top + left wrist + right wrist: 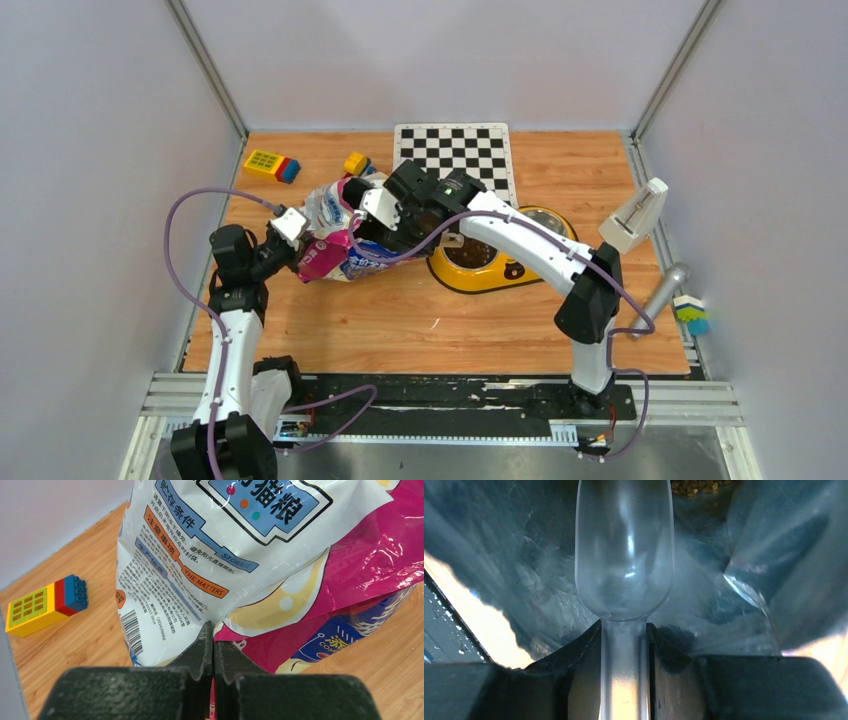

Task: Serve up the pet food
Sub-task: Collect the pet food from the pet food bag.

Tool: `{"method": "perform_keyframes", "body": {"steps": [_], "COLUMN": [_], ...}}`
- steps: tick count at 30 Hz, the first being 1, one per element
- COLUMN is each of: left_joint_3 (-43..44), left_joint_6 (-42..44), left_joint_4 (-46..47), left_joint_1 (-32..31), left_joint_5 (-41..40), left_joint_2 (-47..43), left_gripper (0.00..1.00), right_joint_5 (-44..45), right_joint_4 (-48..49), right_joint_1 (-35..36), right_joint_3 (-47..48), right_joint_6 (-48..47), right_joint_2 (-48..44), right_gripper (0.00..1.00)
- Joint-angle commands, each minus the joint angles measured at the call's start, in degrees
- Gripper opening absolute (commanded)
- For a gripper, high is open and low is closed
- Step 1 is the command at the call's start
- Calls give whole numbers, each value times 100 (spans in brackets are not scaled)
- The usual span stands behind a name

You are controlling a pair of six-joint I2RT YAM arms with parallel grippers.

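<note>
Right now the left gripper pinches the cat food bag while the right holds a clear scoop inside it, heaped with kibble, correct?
No. The right wrist view shows the scoop empty; the kibble lies beyond its tip, deeper in the bag.

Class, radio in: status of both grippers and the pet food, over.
Left gripper shut on bag. Right gripper holds scoop inside bag, kibble ahead. Nothing blocking.
</note>
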Motion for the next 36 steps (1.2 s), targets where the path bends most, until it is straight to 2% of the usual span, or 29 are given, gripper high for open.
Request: {"method": "perform_keyframes", "body": {"steps": [1,15,36], "left_joint_3": [30,30,7], "left_joint_6": [-39,-30,-29], "left_joint_4": [-149,-159,-144], "left_joint_1": [70,105,133], "left_joint_5": [45,93,135], "left_joint_2": [-45,-40,-62], "left_gripper": [0,0,0], "right_joint_5": [47,-995,-752], "right_joint_4": [-94,-212,-572], "right_joint_1": [-37,-424,-388], "right_joint_3": [333,450,828], "right_joint_6": [118,432,366], "right_joint_2": [233,498,1493], "right_gripper": [0,0,0]}}
